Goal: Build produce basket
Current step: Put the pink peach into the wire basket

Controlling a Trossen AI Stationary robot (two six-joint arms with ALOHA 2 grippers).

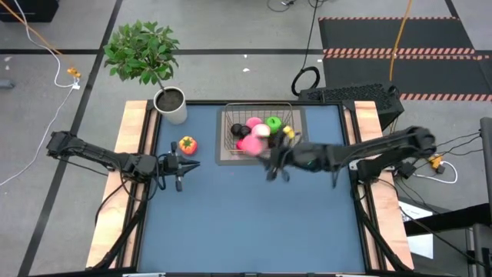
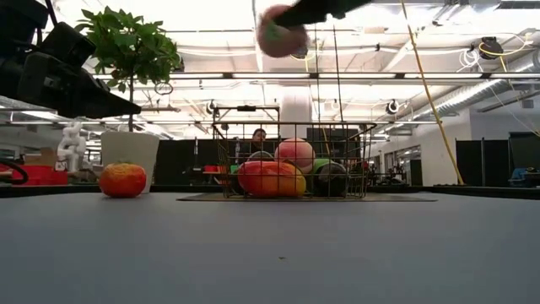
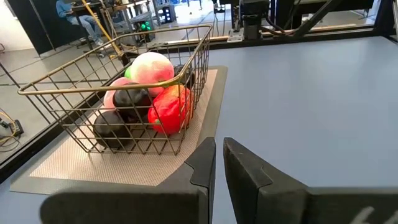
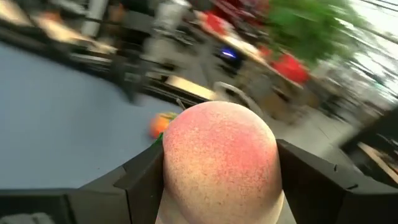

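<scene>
Peach aloft, motion-smeared.
My right gripper (image 4: 217,180) is clamping a peach (image 4: 219,158) near the basket (image 1: 231,123); my left gripper (image 1: 179,167) is nearly closed, empty.

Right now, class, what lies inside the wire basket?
Inside the basket lie a pink peach, a red-orange oval, dark round ones and a green apple. Anything beneath the pile is covered. The right hand holds another peach.

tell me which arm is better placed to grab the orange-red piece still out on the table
Left. The left gripper sits just in front of the orange-red piece with nothing in it, jaws nearly closed. The right gripper is near the basket and already holds a peach.
</scene>
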